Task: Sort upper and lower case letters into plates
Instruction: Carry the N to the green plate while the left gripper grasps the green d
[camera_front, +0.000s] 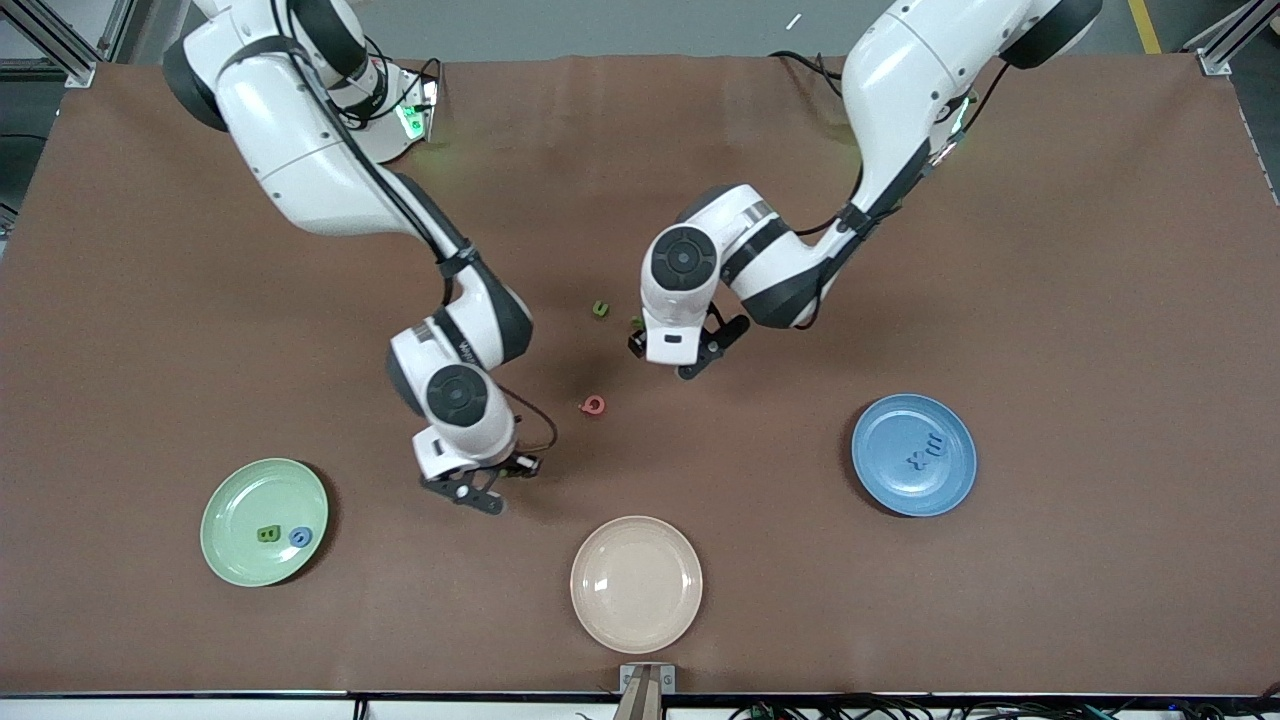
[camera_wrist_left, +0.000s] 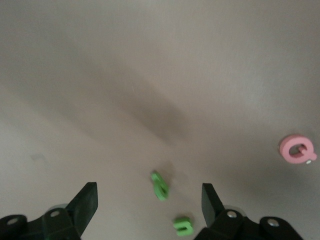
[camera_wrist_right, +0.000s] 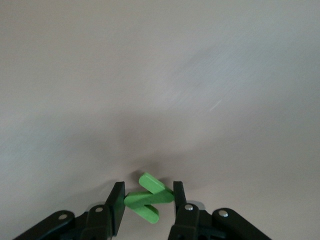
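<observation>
My right gripper (camera_wrist_right: 146, 200) is shut on a green zigzag-shaped letter (camera_wrist_right: 149, 198). It is low over the table between the mint green plate (camera_front: 245, 490) and a pink-red letter (camera_front: 593, 404), its fingers at the right gripper (camera_front: 522, 466). My left gripper (camera_wrist_left: 149, 192) is open above two green letters: one (camera_wrist_left: 160, 185) lies between its fingers, the other (camera_wrist_left: 183, 226) close to one finger. From the front the left gripper (camera_front: 636, 345) is beside those green letters (camera_front: 600, 309). The green plate holds a green letter (camera_front: 267, 534) and a blue one (camera_front: 299, 537). The blue plate (camera_front: 885, 430) holds blue letters (camera_front: 925, 455).
A cream-beige plate (camera_front: 636, 583) sits near the table's front edge, between the two other plates, with nothing in it. The pink-red letter (camera_wrist_left: 297, 149) also shows in the left wrist view. Brown tabletop surrounds everything.
</observation>
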